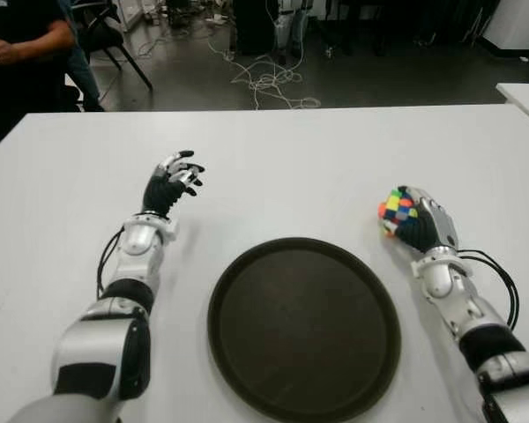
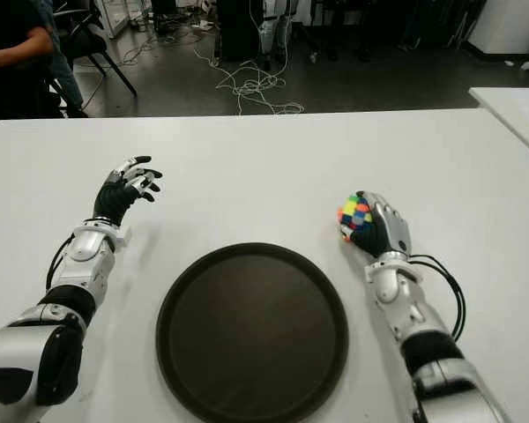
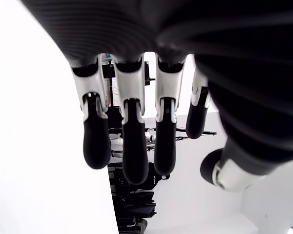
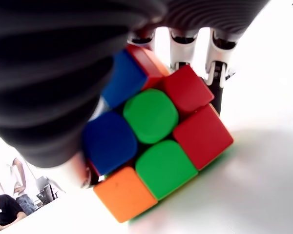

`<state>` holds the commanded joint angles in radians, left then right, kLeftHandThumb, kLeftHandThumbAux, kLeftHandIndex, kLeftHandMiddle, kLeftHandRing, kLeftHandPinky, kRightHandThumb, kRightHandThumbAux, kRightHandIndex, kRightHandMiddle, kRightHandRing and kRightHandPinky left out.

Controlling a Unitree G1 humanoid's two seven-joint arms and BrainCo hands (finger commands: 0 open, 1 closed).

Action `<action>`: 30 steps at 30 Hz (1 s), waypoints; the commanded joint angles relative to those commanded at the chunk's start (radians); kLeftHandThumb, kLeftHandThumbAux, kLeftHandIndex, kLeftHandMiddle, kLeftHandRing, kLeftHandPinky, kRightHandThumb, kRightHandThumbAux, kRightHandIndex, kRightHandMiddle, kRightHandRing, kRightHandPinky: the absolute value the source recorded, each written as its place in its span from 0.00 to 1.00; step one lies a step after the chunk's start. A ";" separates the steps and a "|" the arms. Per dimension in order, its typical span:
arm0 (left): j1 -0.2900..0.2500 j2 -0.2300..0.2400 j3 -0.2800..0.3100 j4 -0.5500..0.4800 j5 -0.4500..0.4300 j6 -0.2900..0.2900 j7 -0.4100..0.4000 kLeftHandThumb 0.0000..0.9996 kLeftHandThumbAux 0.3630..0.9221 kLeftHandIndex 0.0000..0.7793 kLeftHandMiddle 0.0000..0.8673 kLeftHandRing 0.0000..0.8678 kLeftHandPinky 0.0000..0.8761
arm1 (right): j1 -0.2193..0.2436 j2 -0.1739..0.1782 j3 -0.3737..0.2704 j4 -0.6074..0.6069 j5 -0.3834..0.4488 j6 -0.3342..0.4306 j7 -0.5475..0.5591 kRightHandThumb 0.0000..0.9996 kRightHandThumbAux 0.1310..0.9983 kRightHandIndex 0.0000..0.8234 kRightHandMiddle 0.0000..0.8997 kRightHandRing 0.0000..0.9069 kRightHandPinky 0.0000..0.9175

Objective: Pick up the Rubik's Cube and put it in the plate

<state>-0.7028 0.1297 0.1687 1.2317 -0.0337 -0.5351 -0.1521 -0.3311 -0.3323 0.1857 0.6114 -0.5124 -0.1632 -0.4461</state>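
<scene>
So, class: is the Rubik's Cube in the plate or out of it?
Out. The Rubik's Cube sits on the table, right hand wrapped around it, right of the empty plate.

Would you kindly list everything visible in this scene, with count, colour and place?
Rubik's Cube: one, multicoloured, on the table right of the plate, held by the right hand.
Plate: one, dark brown, round, front centre of the table, nothing in it.
Table: one, white, under everything.
Second table: one, white, far right edge.
Cables: a tangle, pale, on the floor beyond the table.
Chair: one, black, far left.
People: two, one in a dark top, far left corner.
Left hand: fingers spread, holding nothing, left of the plate.
Right hand: closed around the cube.
</scene>
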 joint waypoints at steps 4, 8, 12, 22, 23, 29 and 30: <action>-0.002 -0.001 0.001 0.003 0.001 0.006 0.001 0.17 0.51 0.29 0.48 0.57 0.64 | 0.034 -0.001 -0.006 -0.191 -0.035 0.062 0.022 0.69 0.70 0.51 0.76 0.78 0.76; -0.003 -0.001 0.004 0.007 -0.002 0.010 -0.001 0.18 0.51 0.29 0.50 0.59 0.65 | 0.052 0.002 -0.006 -0.329 -0.073 0.080 0.015 0.69 0.70 0.51 0.73 0.74 0.74; -0.002 -0.001 0.006 0.008 -0.004 0.009 -0.004 0.17 0.51 0.28 0.49 0.59 0.65 | 0.033 0.013 -0.001 -0.369 -0.098 0.082 0.006 0.69 0.70 0.51 0.72 0.73 0.73; 0.002 -0.002 0.004 0.004 0.000 0.007 -0.006 0.15 0.50 0.29 0.49 0.58 0.64 | -0.031 0.037 0.039 -0.362 -0.148 -0.064 -0.063 0.69 0.70 0.51 0.72 0.75 0.76; 0.002 -0.001 0.003 0.004 0.001 0.007 -0.006 0.15 0.50 0.29 0.49 0.58 0.64 | -0.039 0.039 0.042 -0.349 -0.149 -0.087 -0.074 0.69 0.70 0.51 0.72 0.75 0.77; 0.004 -0.002 0.003 0.004 0.001 0.001 -0.003 0.16 0.51 0.30 0.48 0.57 0.63 | -0.097 0.071 0.080 -0.297 -0.179 -0.164 -0.112 0.69 0.70 0.51 0.71 0.74 0.76; 0.004 -0.002 0.003 0.003 0.000 0.001 -0.003 0.16 0.51 0.30 0.48 0.57 0.63 | -0.103 0.081 0.090 -0.294 -0.189 -0.172 -0.119 0.69 0.70 0.51 0.70 0.74 0.76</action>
<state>-0.6991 0.1281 0.1721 1.2348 -0.0335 -0.5342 -0.1552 -0.4339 -0.2515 0.2757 0.3178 -0.7014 -0.3351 -0.5654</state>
